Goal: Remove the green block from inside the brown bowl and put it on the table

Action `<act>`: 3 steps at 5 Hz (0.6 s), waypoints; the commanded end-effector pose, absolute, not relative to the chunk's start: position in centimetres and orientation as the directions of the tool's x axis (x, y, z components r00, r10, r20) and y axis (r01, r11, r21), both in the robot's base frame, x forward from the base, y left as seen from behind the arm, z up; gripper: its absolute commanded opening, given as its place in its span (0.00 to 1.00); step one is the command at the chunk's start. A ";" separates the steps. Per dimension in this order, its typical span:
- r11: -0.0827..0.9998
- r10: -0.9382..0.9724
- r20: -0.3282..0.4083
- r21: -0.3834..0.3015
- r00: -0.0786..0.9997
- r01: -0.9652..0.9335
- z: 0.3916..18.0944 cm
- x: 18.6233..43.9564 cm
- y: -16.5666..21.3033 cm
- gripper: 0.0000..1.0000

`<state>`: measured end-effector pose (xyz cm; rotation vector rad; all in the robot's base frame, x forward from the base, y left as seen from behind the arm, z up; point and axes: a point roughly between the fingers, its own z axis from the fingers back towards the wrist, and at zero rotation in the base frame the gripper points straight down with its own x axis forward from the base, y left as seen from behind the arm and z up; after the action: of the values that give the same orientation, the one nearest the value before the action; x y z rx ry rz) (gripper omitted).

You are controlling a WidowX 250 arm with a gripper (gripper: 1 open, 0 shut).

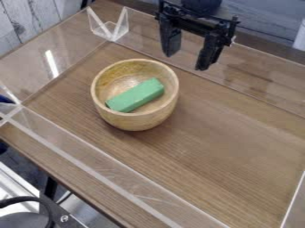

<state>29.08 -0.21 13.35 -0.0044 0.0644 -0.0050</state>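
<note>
A round light-brown wooden bowl (pixel 136 93) sits on the wood-grain table (pixel 226 142), left of centre. Inside the brown bowl lies the green block (pixel 135 95), a short matte bar resting diagonally on the pale interior. My black gripper (pixel 191 52) hangs above the table behind and to the right of the bowl, pointing down. Its two fingers stand well apart with nothing between them. It is clear of the bowl and does not touch the block.
Low clear acrylic walls (pixel 71 156) edge the tabletop on the left and front. A clear acrylic corner piece (pixel 110 27) stands at the back left. A dark cable and stand (pixel 36 214) show below the table's front-left corner.
</note>
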 end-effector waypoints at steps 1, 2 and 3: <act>0.999 -0.031 -0.082 0.005 0.996 0.032 12.9 28.5 0.7 1.00; 0.997 -0.072 -0.106 0.019 0.992 0.075 12.2 27.5 1.9 1.00; 0.994 -0.102 -0.113 0.024 0.988 0.105 11.4 26.6 3.4 1.00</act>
<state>26.10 3.22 9.59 0.0170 0.1821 -0.0977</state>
